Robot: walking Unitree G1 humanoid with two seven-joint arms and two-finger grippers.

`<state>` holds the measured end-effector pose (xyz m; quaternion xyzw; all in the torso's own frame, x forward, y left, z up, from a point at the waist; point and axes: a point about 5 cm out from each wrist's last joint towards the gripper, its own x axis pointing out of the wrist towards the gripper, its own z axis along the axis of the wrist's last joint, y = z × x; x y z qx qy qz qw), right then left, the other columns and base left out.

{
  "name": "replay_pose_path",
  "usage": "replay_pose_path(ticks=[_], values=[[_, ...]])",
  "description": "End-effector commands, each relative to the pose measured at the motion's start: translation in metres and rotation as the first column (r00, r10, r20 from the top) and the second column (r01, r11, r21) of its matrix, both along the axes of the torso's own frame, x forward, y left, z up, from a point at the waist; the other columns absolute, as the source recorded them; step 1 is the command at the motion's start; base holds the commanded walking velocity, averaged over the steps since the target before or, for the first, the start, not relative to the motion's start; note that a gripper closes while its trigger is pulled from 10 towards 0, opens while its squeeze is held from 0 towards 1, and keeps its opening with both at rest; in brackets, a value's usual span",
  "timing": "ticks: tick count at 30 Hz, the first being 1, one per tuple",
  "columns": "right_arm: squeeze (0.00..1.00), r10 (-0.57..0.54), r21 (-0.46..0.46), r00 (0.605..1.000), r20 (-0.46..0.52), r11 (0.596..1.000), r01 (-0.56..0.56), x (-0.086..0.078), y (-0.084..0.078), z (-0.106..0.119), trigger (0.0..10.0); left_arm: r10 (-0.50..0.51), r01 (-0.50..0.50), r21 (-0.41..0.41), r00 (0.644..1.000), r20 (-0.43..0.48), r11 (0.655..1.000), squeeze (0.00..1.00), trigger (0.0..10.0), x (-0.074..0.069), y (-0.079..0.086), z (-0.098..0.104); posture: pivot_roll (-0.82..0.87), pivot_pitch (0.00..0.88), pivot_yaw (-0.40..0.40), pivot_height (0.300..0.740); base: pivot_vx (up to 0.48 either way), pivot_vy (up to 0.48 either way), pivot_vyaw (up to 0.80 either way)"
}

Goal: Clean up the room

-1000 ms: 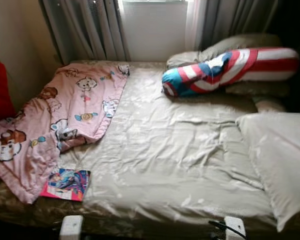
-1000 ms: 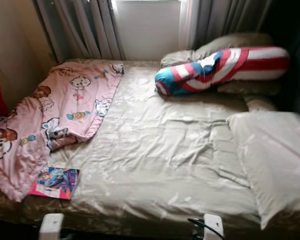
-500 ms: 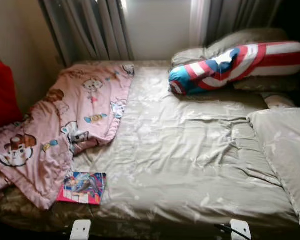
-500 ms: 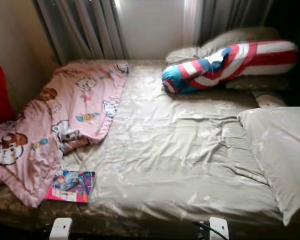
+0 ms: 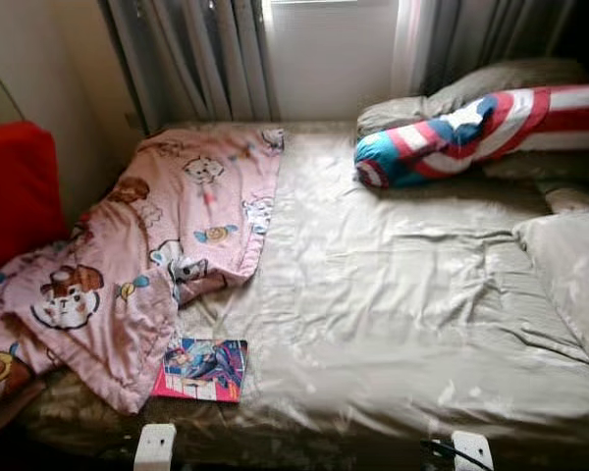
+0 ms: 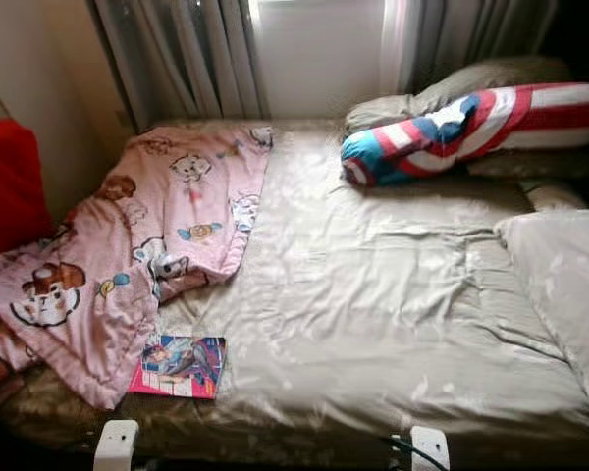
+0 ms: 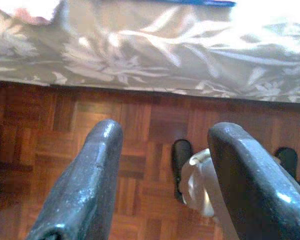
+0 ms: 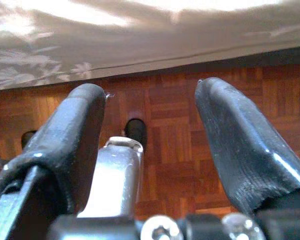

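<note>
1. At the far left, beside the bed, stands a bright red upholstered piece (image 5: 15, 191); the pictures do not show clearly what kind of furniture it is.
2. A pink quilted blanket printed with cartoon puppies and sweets (image 5: 147, 255) lies rumpled over the left part of the bed, its near end spilling over the bed's left edge.
3. Just beside the blanket's near corner, a thin pink-edged comic magazine with a blue cartoon cover (image 5: 202, 369) lies flat on the bed close to the front edge, one corner touching or tucked under the blanket.
4. The wide bed with a shiny beige satin-like cover (image 5: 393, 314) is creased across the middle; its side drape carries a pale floral pattern (image 7: 140, 55).
5. Behind the bed hang grey pleated curtains (image 5: 191, 59) on either side of a bright window (image 5: 329, 54).
6. At the head of the bed on the right, a long bolster pillow striped red, white and blue (image 5: 481, 132) lies against grey-beige pillows (image 5: 491, 83).
7. A large plain beige pillow (image 5: 574, 275) lies at the right edge of the bed.
8. The left gripper (image 7: 162, 165) hangs low over brown parquet flooring (image 7: 55, 130) near the bed's side, its fingers (image 7: 92, 180) spread apart and empty.
9. The right gripper (image 8: 150, 145) also hangs above the parquet by the bed's drape, its fingers (image 8: 240, 140) parted with nothing between them.
</note>
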<state>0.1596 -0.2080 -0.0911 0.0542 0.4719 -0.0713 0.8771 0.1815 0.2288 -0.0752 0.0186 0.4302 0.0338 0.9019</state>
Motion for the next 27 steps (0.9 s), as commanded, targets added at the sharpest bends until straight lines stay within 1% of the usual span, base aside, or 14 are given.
replay_pose_path(ticks=[1,7,11,17,21,24,27], values=[[0.0,0.012,0.014,1.0,0.011,1.0,-0.012,0.0057,0.007,0.0011,10.0,0.011,-0.011,0.023,1.0,-0.025,1.0,0.0,10.0,-0.0059,0.0103,-0.0006,0.03,0.0,0.006,0.74,0.0,0.375,0.0],[0.0,0.011,0.014,1.0,0.01,1.0,-0.011,0.0057,0.0073,0.0011,10.0,0.016,-0.015,0.028,0.999,-0.028,0.999,0.0,10.0,-0.0043,0.0136,0.0009,0.03,0.0,0.008,0.74,0.0,0.376,0.0],[0.0,0.011,0.016,1.0,0.009,1.0,-0.011,0.0055,0.0075,0.001,10.0,0.014,-0.014,0.026,0.999,-0.032,1.0,0.0,10.0,-0.0065,0.0125,-0.0004,0.03,0.0,0.009,0.74,0.0,0.377,0.0],[0.0,0.014,0.016,1.0,0.009,1.0,-0.014,0.0053,0.0075,0.0009,10.0,0.018,-0.017,0.028,0.999,-0.038,0.999,0.0,10.0,-0.011,0.0154,-0.0015,0.04,0.0,0.007,0.74,0.0,0.374,0.0],[0.0,0.016,0.015,1.0,0.008,1.0,-0.016,0.0051,0.007,0.0009,10.0,0.017,-0.016,0.028,0.999,-0.039,0.999,0.0,10.0,-0.0112,0.0139,-0.002,0.04,0.0,0.007,0.74,0.0,0.375,0.0],[0.0,0.017,0.015,1.0,0.008,1.0,-0.018,0.005,0.0068,0.0009,10.0,0.013,-0.012,0.024,0.999,-0.042,1.0,0.0,10.0,-0.0122,0.0091,-0.0038,0.04,0.0,0.006,0.74,0.0,0.375,0.0],[0.0,0.019,0.014,1.0,0.006,1.0,-0.019,0.0048,0.0065,0.0008,10.0,0.015,-0.014,0.025,0.999,-0.043,1.0,0.0,10.0,-0.0132,0.0114,-0.0036,0.04,0.0,0.004,0.74,0.0,0.375,0.0]])
